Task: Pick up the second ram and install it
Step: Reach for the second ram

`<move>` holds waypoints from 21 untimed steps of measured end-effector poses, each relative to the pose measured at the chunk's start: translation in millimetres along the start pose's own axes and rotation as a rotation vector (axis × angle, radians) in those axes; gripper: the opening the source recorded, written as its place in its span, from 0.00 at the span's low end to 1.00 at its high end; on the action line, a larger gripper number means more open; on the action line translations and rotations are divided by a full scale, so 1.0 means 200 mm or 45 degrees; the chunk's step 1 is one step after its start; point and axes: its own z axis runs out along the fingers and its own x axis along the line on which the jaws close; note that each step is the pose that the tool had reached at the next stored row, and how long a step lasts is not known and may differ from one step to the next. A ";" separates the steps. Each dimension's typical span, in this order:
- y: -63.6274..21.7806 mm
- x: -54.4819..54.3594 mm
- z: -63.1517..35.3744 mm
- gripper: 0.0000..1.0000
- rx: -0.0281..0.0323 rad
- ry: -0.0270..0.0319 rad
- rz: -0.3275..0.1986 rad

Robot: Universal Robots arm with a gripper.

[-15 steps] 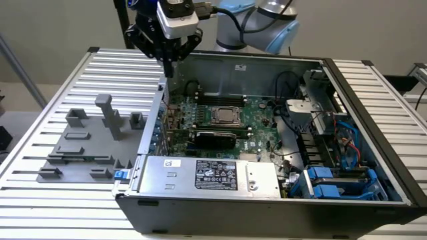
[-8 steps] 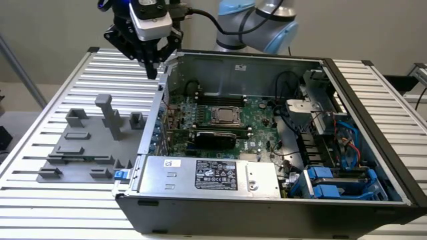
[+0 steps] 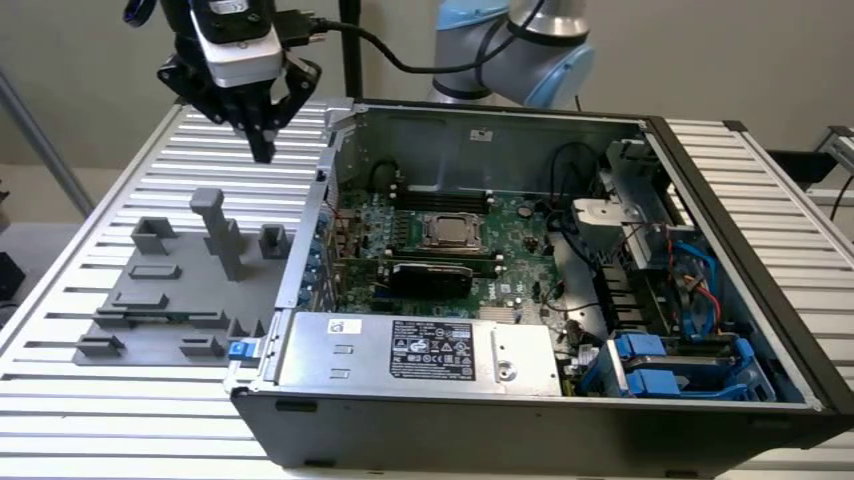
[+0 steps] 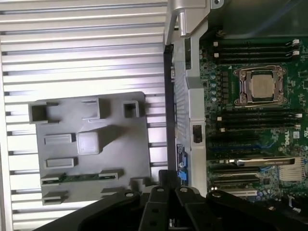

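The second ram (image 3: 163,318) (image 4: 79,177) is a thin green stick lying on edge between two low blocks near the front of the grey holder plate (image 3: 180,290) (image 4: 120,139). My gripper (image 3: 263,148) (image 4: 167,179) hangs high over the slatted table, above the right edge of the plate and beside the left side wall of the open computer case (image 3: 747,250). Its dark fingers are shut together and point down, with nothing between them. The motherboard's black memory slots (image 4: 250,120) lie on both sides of the processor socket (image 3: 458,232) (image 4: 262,85).
A tall grey post (image 3: 214,230) and several low blocks rise from the holder plate. The case's side wall (image 3: 314,240) stands between the plate and the motherboard. Inside are a power supply (image 3: 414,350), cables, and blue drive carriers (image 3: 674,370).
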 end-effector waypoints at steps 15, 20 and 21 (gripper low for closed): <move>-0.097 0.34 0.015 0.11 0.0000 0.0000 0.000; -0.130 0.45 0.033 0.11 0.0000 0.0002 0.000; -0.136 0.47 0.038 0.11 0.0001 0.0004 0.000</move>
